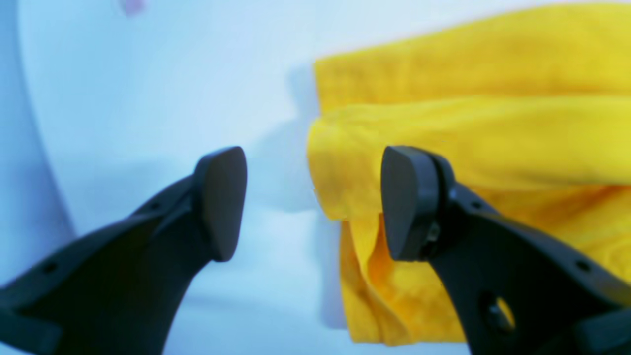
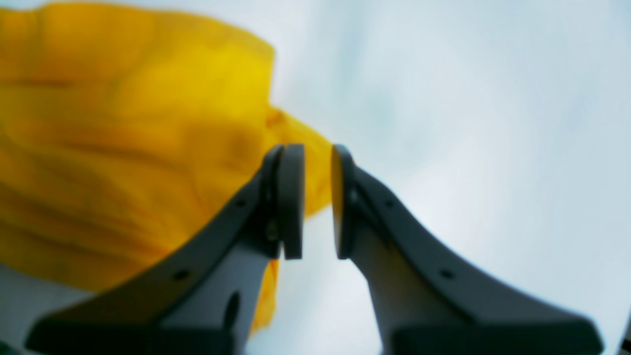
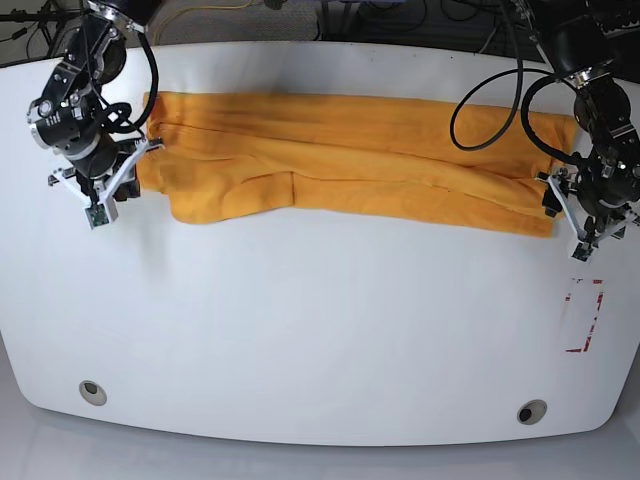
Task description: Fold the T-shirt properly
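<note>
T-shirt (image 3: 350, 150) lies as a long folded band across far side of white worktop (image 3: 300, 330), one claw at each end. Left claw (image 1: 313, 202) spread wide, straddling the band's end edge w/o gripping; right claw (image 2: 318, 202) narrow, jaws nearly closed, a slim gap showing, nothing clearly pinched. Fabric looks soft, light, limp, prone to sag and slip, so best pinched at end corners through all layers.

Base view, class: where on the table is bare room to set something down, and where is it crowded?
Free: the wide white stretch of table in front of the T-shirt. Crowded: the shirt's two ends, by the left gripper and right gripper.
</note>
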